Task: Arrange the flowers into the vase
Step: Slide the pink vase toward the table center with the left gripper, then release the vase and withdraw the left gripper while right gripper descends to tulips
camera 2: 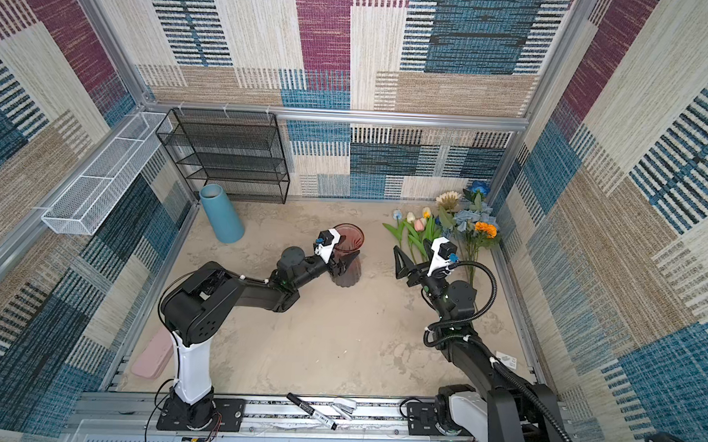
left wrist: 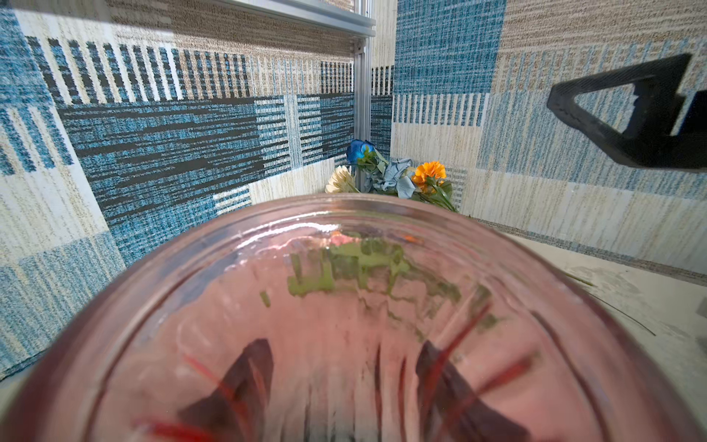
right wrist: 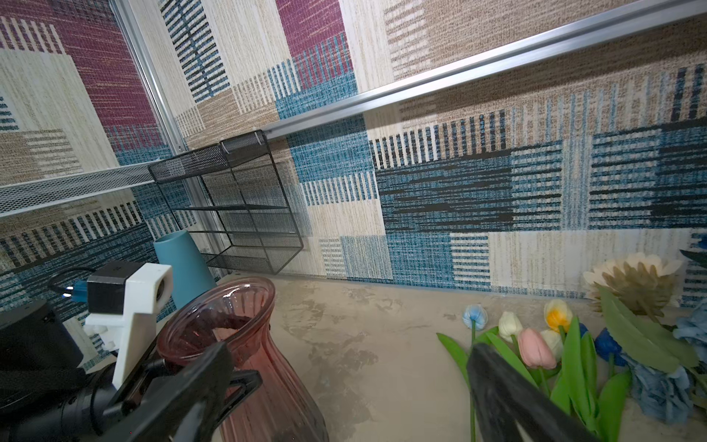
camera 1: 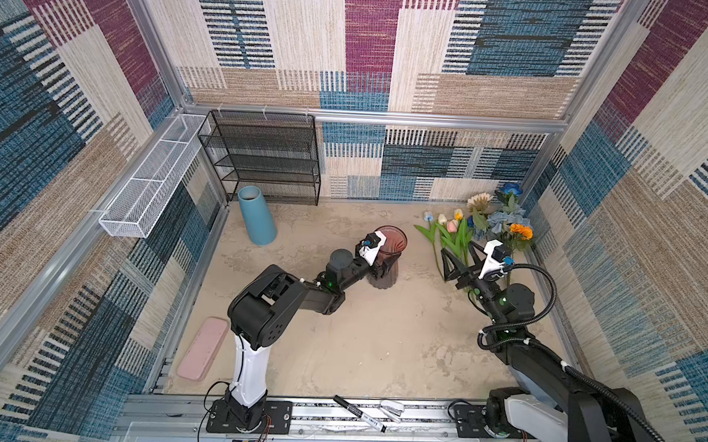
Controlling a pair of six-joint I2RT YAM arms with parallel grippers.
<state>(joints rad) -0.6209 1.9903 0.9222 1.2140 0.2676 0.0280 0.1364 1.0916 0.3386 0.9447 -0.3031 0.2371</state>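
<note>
A pink ribbed glass vase (camera 1: pixel 392 242) (camera 2: pixel 350 240) (right wrist: pixel 245 325) stands upright mid-table. My left gripper (camera 1: pixel 377 265) (left wrist: pixel 344 382) is shut on its narrow neck; its fingers (left wrist: pixel 245 382) show dark through the glass. The flowers (camera 1: pixel 481 224) (camera 2: pixel 447 225) lie in the back right corner: tulips (right wrist: pixel 535 344) with green leaves, a cream sunflower (right wrist: pixel 635 279), blue roses (left wrist: pixel 359 151) and an orange bloom (left wrist: pixel 430 172). My right gripper (camera 1: pixel 458 254) (camera 2: pixel 411 252) (right wrist: pixel 352 367) hangs wide open high above the table, holding nothing.
A tall blue cylinder vase (camera 1: pixel 257 215) stands at the back left beside a black mesh shelf (camera 1: pixel 264 155). A white mesh basket (camera 1: pixel 150 182) hangs on the left wall. A pink tray (camera 1: pixel 204 349) lies front left, a marker (camera 1: pixel 359 413) on the front rail.
</note>
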